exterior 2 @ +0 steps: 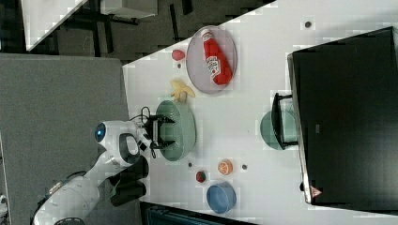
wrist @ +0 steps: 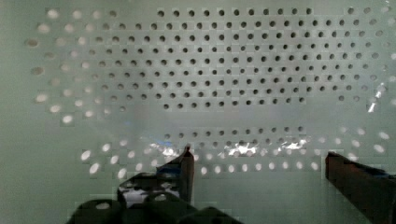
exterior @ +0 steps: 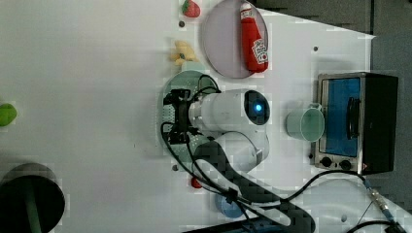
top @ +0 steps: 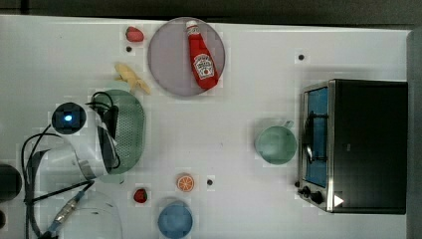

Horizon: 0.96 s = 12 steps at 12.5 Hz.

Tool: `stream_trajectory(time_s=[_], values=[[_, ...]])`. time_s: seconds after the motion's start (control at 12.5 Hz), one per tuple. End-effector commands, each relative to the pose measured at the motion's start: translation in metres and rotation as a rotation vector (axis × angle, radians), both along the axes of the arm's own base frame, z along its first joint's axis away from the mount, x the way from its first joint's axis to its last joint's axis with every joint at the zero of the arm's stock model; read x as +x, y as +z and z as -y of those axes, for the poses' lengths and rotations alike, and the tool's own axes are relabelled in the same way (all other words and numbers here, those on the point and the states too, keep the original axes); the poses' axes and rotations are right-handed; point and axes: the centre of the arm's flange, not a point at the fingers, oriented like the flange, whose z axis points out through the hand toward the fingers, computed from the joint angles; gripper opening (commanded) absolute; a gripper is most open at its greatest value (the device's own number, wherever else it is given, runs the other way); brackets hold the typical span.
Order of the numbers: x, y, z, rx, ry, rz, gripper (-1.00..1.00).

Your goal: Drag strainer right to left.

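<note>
Figure: my gripper (wrist: 257, 163) held wide, fingers spread and empty, down in the strainer (top: 130, 130). In the wrist view the perforated green floor lies just under the tips, with one finger (wrist: 186, 168) and its partner near the bowl's bottom; I cannot tell whether they touch it.

Key relation. The strainer lies below the gripper (exterior 2: 162, 132), not off to a side, so I judge the coming move to be a sideways push against its wall. Its long axis runs up and down in the top view, across the direction of the drag. It sits toward the top view's left, partly hidden under my arm.

Surroundings. In the top view a banana (top: 131, 78) lies just above the strainer's upper end, and beyond that a plate (top: 169, 55) bears a ketchup bottle (top: 201, 56). Below the strainer lie a strawberry (top: 140, 195), an orange slice (top: 185, 182) and a blue bowl (top: 175, 219). The cup (top: 275, 144) and the oven (top: 358, 145) stand side by side on the top view's right.

Obstruction. I see a green fruit to the strainer's left in the left view. I judge the banana the likeliest thing to be clipped if the bowl swings.
</note>
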Motion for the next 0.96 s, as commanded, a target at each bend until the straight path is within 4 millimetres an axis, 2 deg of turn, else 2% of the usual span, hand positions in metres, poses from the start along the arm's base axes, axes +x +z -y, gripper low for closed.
stream_trajectory(time_s=[0.08,0.72,0.88,0.96], values=[[-0.015,0.012,-0.049,0.012,0.031,0.023,1.00],[-0.022,0.011,-0.081,0.036,0.058,0.037,1.00],[-0.021,0.015,-0.081,0.032,0.062,0.032,1.00],[-0.016,0.023,-0.075,0.018,0.091,0.050,1.00]])
